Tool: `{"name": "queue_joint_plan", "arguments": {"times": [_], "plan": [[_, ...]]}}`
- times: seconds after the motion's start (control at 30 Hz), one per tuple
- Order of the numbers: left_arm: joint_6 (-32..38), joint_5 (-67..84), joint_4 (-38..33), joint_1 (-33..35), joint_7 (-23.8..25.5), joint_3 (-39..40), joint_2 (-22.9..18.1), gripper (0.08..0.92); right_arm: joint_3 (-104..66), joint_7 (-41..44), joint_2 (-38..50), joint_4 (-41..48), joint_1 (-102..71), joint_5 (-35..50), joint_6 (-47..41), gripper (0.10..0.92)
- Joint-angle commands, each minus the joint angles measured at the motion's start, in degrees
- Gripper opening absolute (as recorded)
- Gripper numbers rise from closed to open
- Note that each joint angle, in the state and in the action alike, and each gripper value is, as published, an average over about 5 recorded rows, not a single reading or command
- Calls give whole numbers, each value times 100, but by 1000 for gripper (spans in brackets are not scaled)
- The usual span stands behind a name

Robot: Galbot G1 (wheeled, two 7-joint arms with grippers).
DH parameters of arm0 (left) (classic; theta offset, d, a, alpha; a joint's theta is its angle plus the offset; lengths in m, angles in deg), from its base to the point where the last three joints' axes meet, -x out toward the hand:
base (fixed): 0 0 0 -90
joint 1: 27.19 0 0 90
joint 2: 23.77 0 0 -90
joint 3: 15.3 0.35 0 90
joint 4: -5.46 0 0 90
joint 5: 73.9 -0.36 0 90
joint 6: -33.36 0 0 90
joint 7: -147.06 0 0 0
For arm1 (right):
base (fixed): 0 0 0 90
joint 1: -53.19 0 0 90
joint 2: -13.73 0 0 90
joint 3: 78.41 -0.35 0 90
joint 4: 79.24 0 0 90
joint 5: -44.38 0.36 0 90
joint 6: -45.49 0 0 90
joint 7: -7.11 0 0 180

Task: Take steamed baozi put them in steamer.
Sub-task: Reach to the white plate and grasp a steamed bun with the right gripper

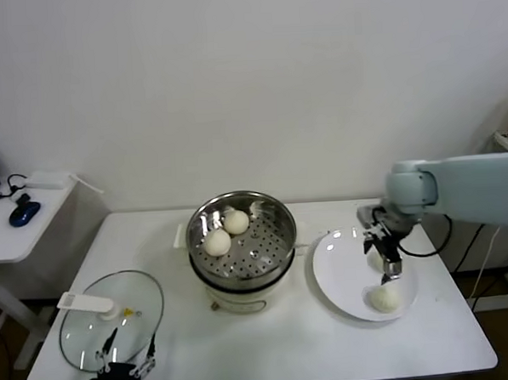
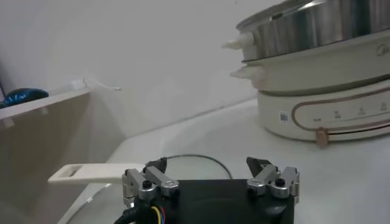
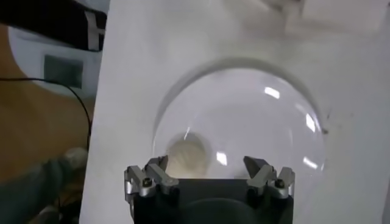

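place: lab/test room | evidence: bare white wall (image 1: 248,80); plain white rectangular table (image 1: 270,342); white side desk (image 1: 18,232) w/ blue mouse (image 1: 23,214); loose black cables (image 1: 465,238)

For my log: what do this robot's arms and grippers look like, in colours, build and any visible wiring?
The right arm has a smooth, pale blue-grey rounded casing. Its right gripper is dark, with black and silver metal parts. Seen from the wrists, both grippers have a black body with two silvery metal finger mounts fastened by dark screws and black fingertips. The left gripper shows red, yellow and blue wires at its base.
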Motion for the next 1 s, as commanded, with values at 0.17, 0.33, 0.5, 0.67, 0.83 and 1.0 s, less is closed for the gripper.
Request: {"name": "queue_joint_plan", "arguments": {"times": [0.17, 0.33, 0.5, 0.67, 0.83, 1.0], "plan": [[9, -26, 43, 3, -4, -16, -2, 823, -642, -527, 727, 43, -1383, -975, -331, 823], [6, -45, 60, 7, -7, -16, 5, 823, -847, -538, 753, 82, -1712, -1055, -373, 823], [22, -59, 68, 19, -11, -14, 13, 823, -1070, -588, 758, 294, -1979, -1173, -371, 823], [44, -115, 94, 8, -22, -6, 8, 823, -1210, -622, 746, 355, -2109, -1209, -376, 823], [66, -145, 120, 7, -35, -7, 1, 823, -1300, -657, 745, 402, -2194, -1253, -362, 822], [73, -152, 124, -4, -44, -5, -5, 823, -1350, -668, 709, 450, -2187, -1251, -346, 775]]}}
